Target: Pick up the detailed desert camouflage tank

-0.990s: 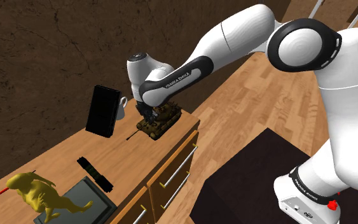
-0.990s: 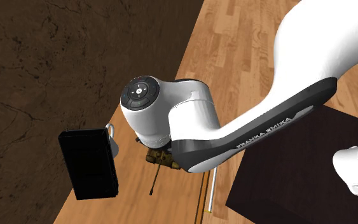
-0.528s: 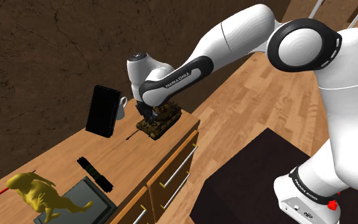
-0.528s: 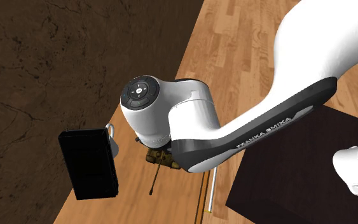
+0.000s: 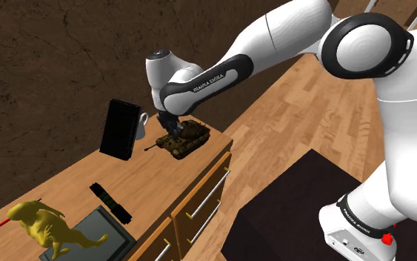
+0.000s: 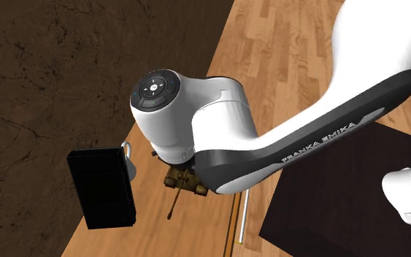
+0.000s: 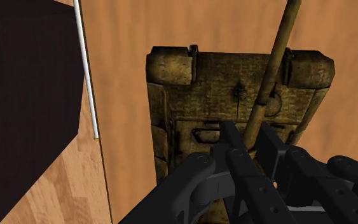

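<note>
Wooden countertop (image 5: pixel 147 185) runs below the arm (image 5: pixel 221 70); near its end the tan camouflage tank (image 5: pixel 184 139) is clamped in the black gripper (image 7: pixel 252 142), hull lengthwise along the counter, barrel (image 7: pixel 279 57) aimed toward the black box (image 5: pixel 119 129). The gripper hides the tank's top; contact with the wood is unclear.

White capital letters reading FRANKA EMIKA run along the dark band (image 5: pixel 207 80) on the forearm in the shoulder view. The same words show on that band (image 6: pixel 320 139) in the second exterior view. Small white lettering on the base's dark ring (image 5: pixel 355 220) is too small to read.
</note>
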Robot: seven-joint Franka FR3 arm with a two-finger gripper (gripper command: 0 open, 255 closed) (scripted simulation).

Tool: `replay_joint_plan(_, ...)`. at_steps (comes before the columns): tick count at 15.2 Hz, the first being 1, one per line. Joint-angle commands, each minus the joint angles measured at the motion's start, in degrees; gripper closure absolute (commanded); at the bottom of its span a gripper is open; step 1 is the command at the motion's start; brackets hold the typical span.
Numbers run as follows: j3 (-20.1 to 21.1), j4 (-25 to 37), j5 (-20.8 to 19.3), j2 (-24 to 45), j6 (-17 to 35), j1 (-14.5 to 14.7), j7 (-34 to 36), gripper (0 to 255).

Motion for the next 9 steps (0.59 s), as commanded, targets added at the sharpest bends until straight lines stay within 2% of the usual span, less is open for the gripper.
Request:
replay_joint_plan(1, 0.35, 0.04, 0.43, -1.13, -0.98, -0.27, -0.33, 255)
replay_joint_plan(9, 1.16, 0.85, 1.6, -3.68, -4.21, -0.72, -1.1, 255)
